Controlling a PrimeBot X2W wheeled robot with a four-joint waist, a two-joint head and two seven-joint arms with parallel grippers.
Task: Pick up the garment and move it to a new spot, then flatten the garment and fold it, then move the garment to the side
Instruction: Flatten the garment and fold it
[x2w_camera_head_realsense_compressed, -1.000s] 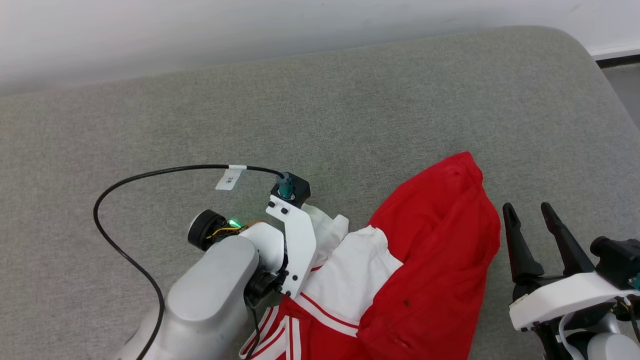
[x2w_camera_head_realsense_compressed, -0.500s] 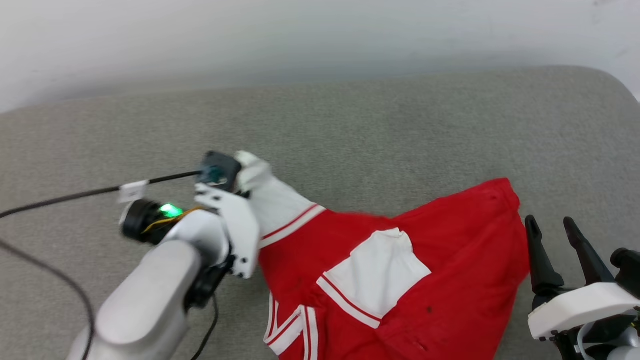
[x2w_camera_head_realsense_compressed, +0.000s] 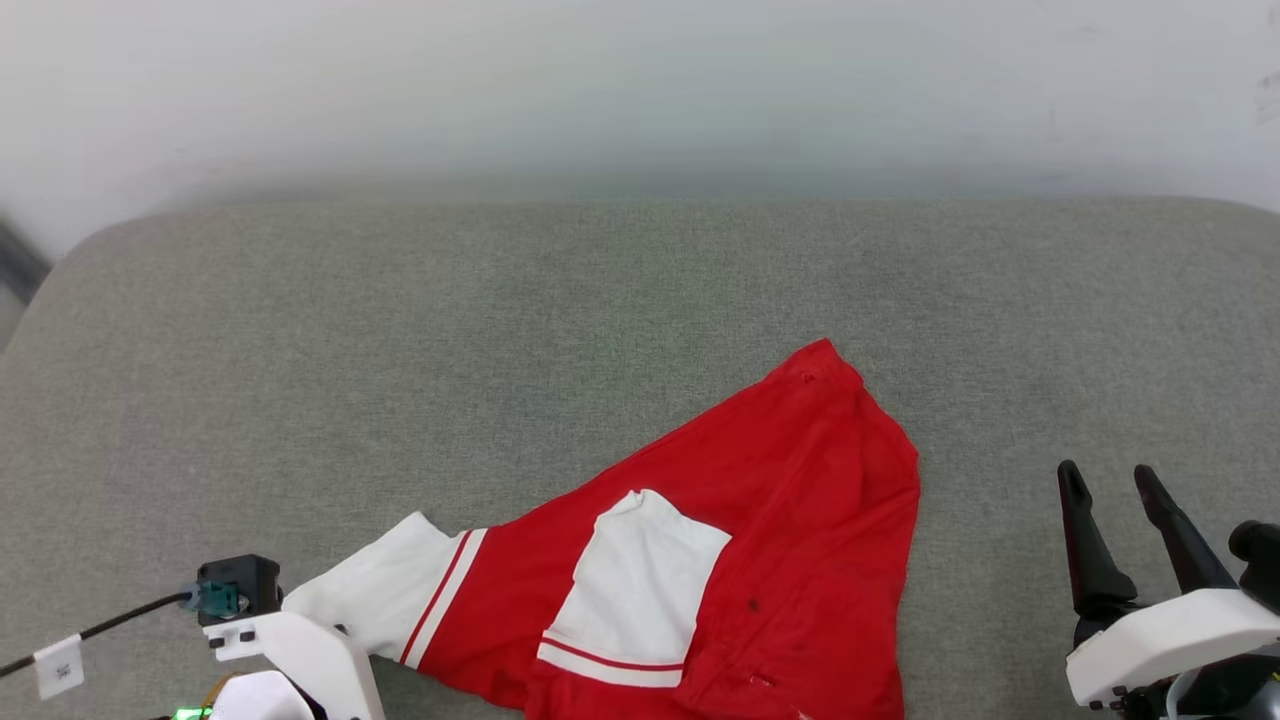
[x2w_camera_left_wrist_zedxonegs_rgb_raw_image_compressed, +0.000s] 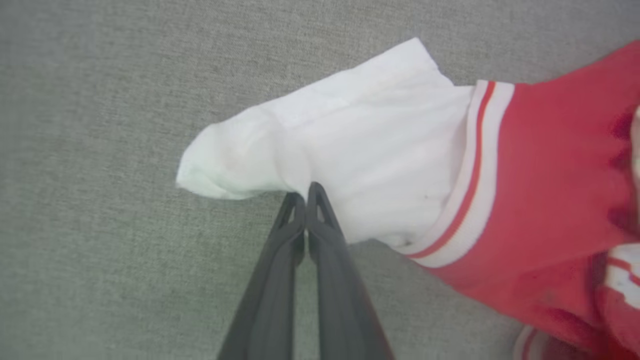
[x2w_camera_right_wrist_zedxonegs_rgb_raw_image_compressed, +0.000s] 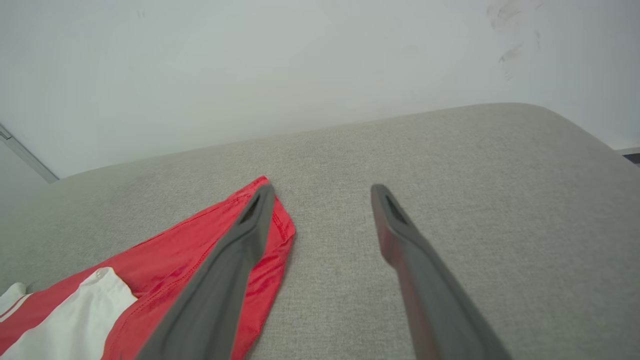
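My left pincer (x2w_camera_left_wrist_zedxonegs_rgb_raw_image_compressed: 305, 194) is pressed together, pinching the edge of the white sleeve (x2w_camera_left_wrist_zedxonegs_rgb_raw_image_compressed: 360, 145) of the red shirt (x2w_camera_head_realsense_compressed: 800, 500). The shirt lies on the near part of the grey surface (x2w_camera_head_realsense_compressed: 500, 320), that sleeve stretched out to the left. My right pincer (x2w_camera_head_realsense_compressed: 1106, 470) hangs spread to the right of the shirt, apart from it.

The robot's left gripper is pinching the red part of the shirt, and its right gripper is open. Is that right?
Not quite. The left gripper pinches the white sleeve of the garment, not the red part, as the left wrist view shows. The right gripper is open, as you said.
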